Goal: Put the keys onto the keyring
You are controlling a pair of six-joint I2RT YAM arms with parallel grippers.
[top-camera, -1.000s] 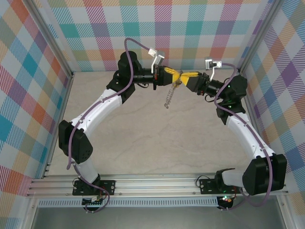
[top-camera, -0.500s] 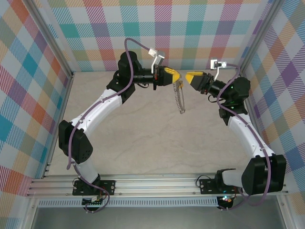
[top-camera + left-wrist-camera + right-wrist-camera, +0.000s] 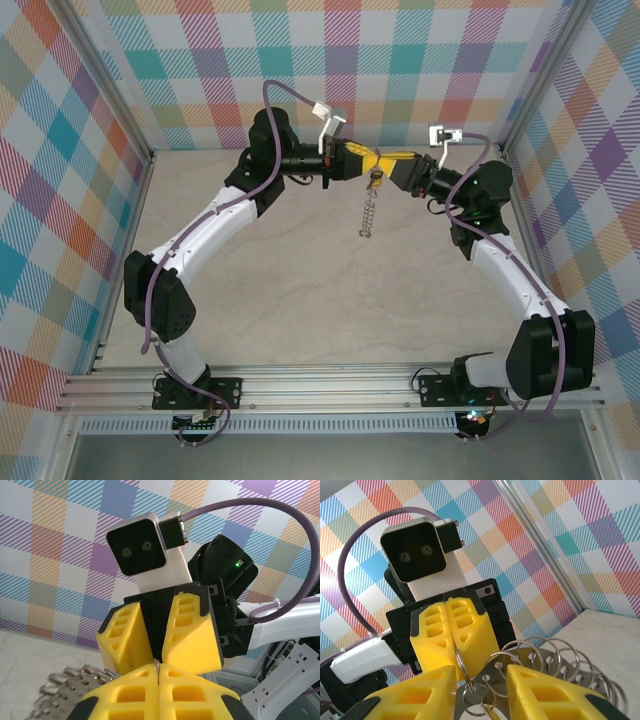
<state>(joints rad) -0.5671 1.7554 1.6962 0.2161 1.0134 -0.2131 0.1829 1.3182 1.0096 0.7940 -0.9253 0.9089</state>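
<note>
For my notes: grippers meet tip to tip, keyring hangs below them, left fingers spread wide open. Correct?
No: the left gripper has its fingers pressed shut on the keyring, as the right wrist view shows. It does meet the right gripper tip to tip, keyring hanging below.

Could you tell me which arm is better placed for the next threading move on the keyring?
Right, probably. The left tool is shut on the keyring, holding it in the air; the right tool meets it tip to tip, jaws apart, free to thread.
</note>
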